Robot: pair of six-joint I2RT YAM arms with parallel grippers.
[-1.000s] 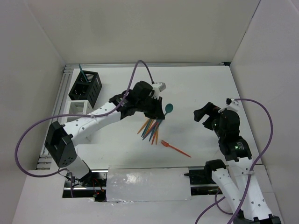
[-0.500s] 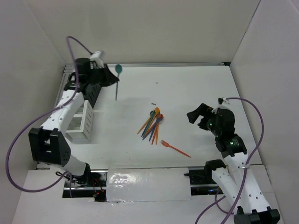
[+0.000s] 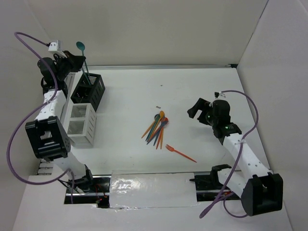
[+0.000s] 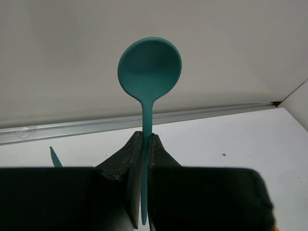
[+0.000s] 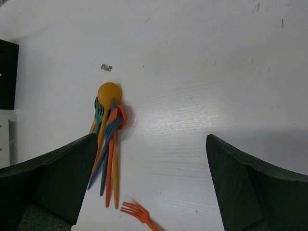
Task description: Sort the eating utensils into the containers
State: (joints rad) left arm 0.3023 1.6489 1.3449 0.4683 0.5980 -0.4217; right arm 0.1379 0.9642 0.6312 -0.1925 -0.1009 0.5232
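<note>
The left gripper (image 4: 143, 140) pinches a teal spoon (image 4: 149, 67) by its handle, with the bowl standing above the closed jaws. The right gripper (image 5: 151, 144) gapes wide and empty, and the utensil pile (image 5: 109, 94) lies just ahead of its jaws.

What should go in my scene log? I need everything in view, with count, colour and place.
teal spoon: one, teal, held upright near the far-left corner
utensil pile: several, orange, teal and dark blue, mid-table
orange fork: one, orange, alone, nearer than the pile
black caddy: one, black, far left
white caddy: one, white, just nearer than the black one
dark scrap: one, dark, beyond the pile
table: one, white
left gripper: one, black, shut on the teal spoon
right gripper: one, black, open, facing the pile
</note>
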